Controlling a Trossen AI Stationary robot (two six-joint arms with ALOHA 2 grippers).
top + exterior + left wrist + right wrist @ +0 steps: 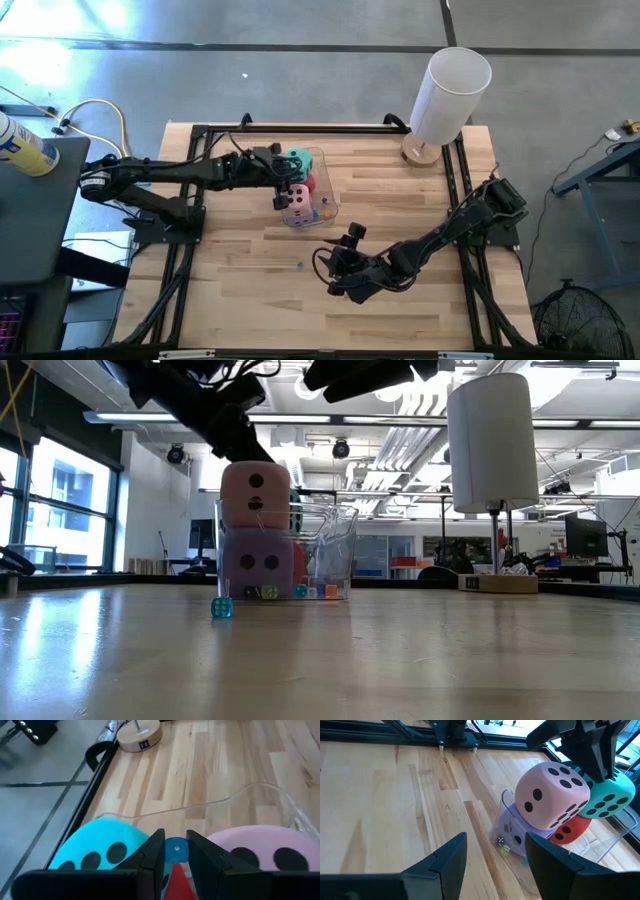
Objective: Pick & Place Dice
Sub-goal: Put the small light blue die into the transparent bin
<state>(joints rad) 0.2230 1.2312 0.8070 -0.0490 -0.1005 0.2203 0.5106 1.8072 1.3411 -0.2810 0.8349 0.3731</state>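
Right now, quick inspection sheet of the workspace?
Surface: wooden table, mostly bare.
Job's things: pink die, teal die, red die and purple die piled in a clear container.
Clutter: small blue die on the table by the container; white lamp at the far edge.
Grippers: left gripper over the container, shut on a tiny blue die; right gripper open, empty.
Cables: yellow cable on the floor.
Surroundings: workshop, no people seen.

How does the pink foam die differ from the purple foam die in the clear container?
The pink foam die sits on top of the stack, tilted and rising above the clear plastic container's rim; the purple foam die lies at the bottom, behind the wall. Pink is pale rose, purple lavender. Both are large soft-looking cubes with dark pips.
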